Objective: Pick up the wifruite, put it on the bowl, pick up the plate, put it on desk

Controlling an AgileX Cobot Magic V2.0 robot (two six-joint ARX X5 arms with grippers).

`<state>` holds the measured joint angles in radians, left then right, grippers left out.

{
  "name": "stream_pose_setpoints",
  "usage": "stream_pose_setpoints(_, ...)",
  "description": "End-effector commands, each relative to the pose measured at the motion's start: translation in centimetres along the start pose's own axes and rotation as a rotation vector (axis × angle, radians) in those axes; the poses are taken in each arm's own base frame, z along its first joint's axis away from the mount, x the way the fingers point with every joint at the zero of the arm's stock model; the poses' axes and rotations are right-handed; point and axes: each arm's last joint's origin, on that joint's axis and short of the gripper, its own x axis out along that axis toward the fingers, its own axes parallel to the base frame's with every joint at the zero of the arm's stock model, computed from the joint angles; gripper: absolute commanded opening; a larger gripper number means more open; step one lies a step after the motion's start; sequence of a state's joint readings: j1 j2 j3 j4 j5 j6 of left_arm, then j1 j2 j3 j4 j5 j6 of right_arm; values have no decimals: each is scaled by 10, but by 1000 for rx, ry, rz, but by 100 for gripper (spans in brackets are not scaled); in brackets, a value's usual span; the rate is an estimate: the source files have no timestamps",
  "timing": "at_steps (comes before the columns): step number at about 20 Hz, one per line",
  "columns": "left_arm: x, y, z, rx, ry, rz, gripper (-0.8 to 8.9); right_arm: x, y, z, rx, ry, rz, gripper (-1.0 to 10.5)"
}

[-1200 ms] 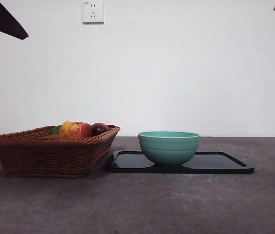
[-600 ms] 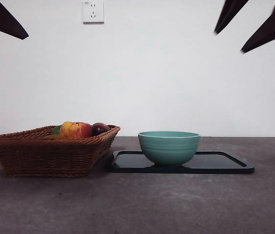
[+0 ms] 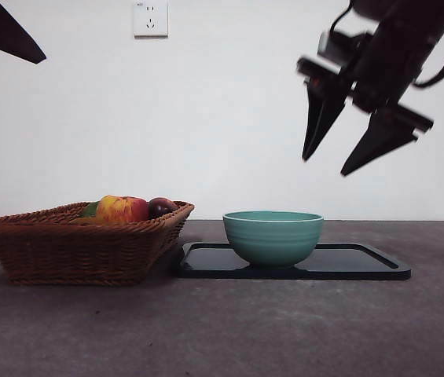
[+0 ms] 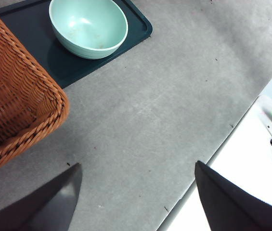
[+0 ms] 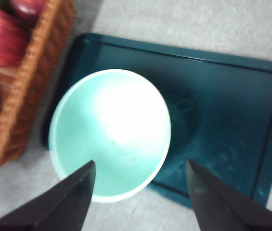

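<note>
One bowl, one basket (four fruits)

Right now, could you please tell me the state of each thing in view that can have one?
right gripper: open, empty, in the air above the bowl.
left gripper: open, empty, above bare desk.
bowl: upright, empty, on the dark tray.
wicker basket: holds the apple, a dark fruit, a green one and a yellow-brown one.

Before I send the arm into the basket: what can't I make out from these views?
- The wifruite: not identifiable in any view; the basket wall hides part of its contents in the front view.
- Right wrist view: frame edge crops the basket; the apple, a dark fruit, a green one and a yellow-brown one show, blurred.
- Left end effector: basket interior cropped by the frame.
</note>
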<state>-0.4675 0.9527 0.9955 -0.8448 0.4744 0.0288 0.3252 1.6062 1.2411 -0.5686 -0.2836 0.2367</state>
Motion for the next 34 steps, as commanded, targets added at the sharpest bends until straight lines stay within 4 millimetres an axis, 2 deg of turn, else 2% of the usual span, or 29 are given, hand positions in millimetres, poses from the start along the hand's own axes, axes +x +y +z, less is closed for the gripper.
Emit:
stream_pose_setpoints(1, -2, -2, 5, 24, -16, -8, 372, 18, -3, 5, -12, 11, -6, 298)
stream_pose_setpoints(7, -2, -2, 5, 24, -16, -8, 372, 59, -16, 2, -6, 52, -58, 296)
stream_pose_setpoints(9, -2, -2, 5, 23, -14, -8, 372, 68, -19, 0, -3, 68, -62, 239)
stream_pose_setpoints(12, -2, -2, 5, 24, -15, -8, 372, 73, -20, 1, -6, 59, -61, 154)
stream_pose_setpoints(14, -2, -2, 5, 24, -15, -8, 372, 73, -20, 3, -13, 41, -56, 19)
stream_pose_setpoints(18, -2, -2, 5, 24, -14, -8, 372, 70, -18, 6, -22, 5, -48, 8)
stream_pose_setpoints(21, -2, -2, 5, 24, -14, -8, 372, 49, -10, 13, -37, -52, -35, 8)
stream_pose_setpoints(26, -2, -2, 5, 24, -14, -8, 372, -21, 11, 15, -70, -159, -9, 8)
stream_pose_setpoints(29, -2, -2, 5, 24, -14, -8, 372, -64, 26, 4, -115, -184, 4, 8)
stream_pose_setpoints(31, -2, -2, 5, 24, -14, -8, 372, -85, 34, -7, -148, -171, 12, 8)
stream_pose_setpoints(34, -2, -2, 4, 23, -13, -8, 372, -104, 46, -25, -190, -140, 11, 8)
